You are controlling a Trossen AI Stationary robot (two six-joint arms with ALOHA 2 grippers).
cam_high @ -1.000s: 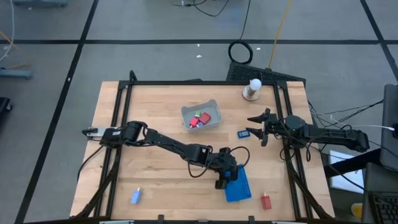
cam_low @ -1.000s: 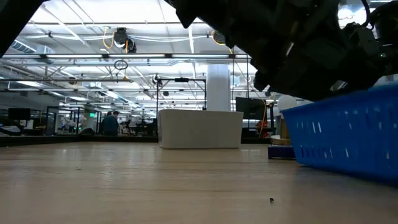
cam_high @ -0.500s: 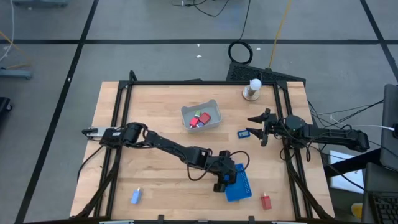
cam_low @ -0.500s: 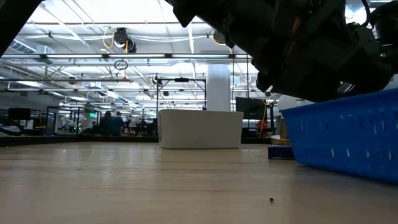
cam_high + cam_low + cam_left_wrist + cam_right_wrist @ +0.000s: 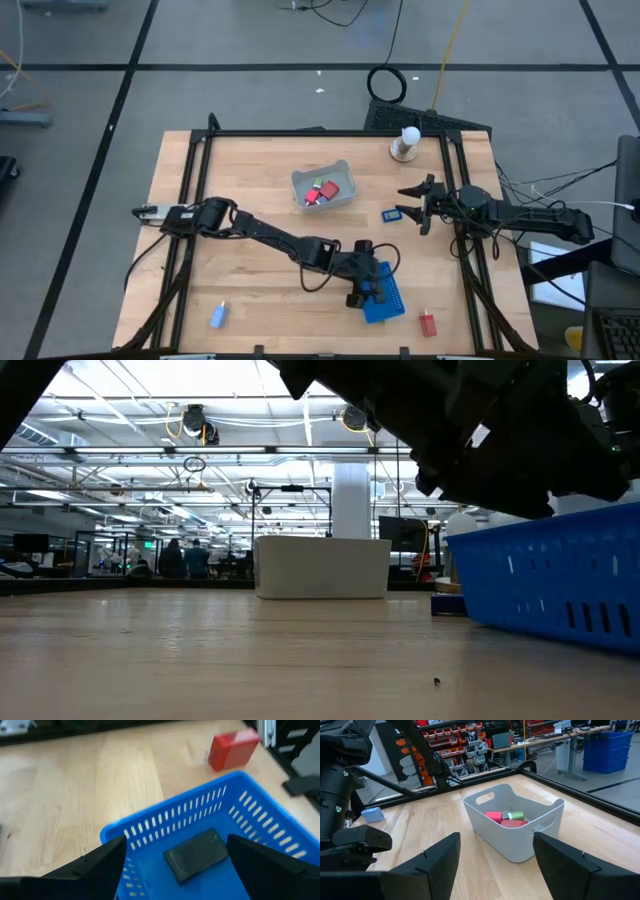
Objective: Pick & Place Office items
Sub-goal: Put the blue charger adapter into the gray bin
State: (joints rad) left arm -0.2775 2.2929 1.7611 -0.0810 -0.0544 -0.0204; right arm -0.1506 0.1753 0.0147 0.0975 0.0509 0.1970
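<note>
The blue slotted tray (image 5: pixel 392 302) sits toward the table's near right. A flat black piece (image 5: pixel 195 854) lies on its floor. My left gripper (image 5: pixel 362 293) (image 5: pixel 175 840) hangs open over the tray's left corner. A red block (image 5: pixel 428 323) (image 5: pixel 232 750), a dark blue piece (image 5: pixel 391 213) and a light blue piece (image 5: pixel 217 316) lie on the wood. Red and green pieces (image 5: pixel 506 817) rest in the pale bin (image 5: pixel 322 176). My right gripper (image 5: pixel 411 200) (image 5: pixel 495 845) waits open at the right side, facing the bin. My left gripper comes at the tray's corner wall (image 5: pixel 150 827) slanting down from the table's left. One finger (image 5: pixel 90 865) stands outside the wall and the other (image 5: pixel 270 865) over the tray's inside. Whether either finger touches the tray, I cannot tell.
A white knob-shaped object on a round base (image 5: pixel 404 145) stands near the far right corner. Black frame rails (image 5: pixel 190 200) run along the table's left and right sides. Bare wood lies between the bin and the tray. People stand far off in the room (image 5: pixel 185 557).
My left gripper has stayed almost in place at the tray's left corner. In the low view the tray's slotted wall has shifted, so the tray has turned or slid slightly on the table.
</note>
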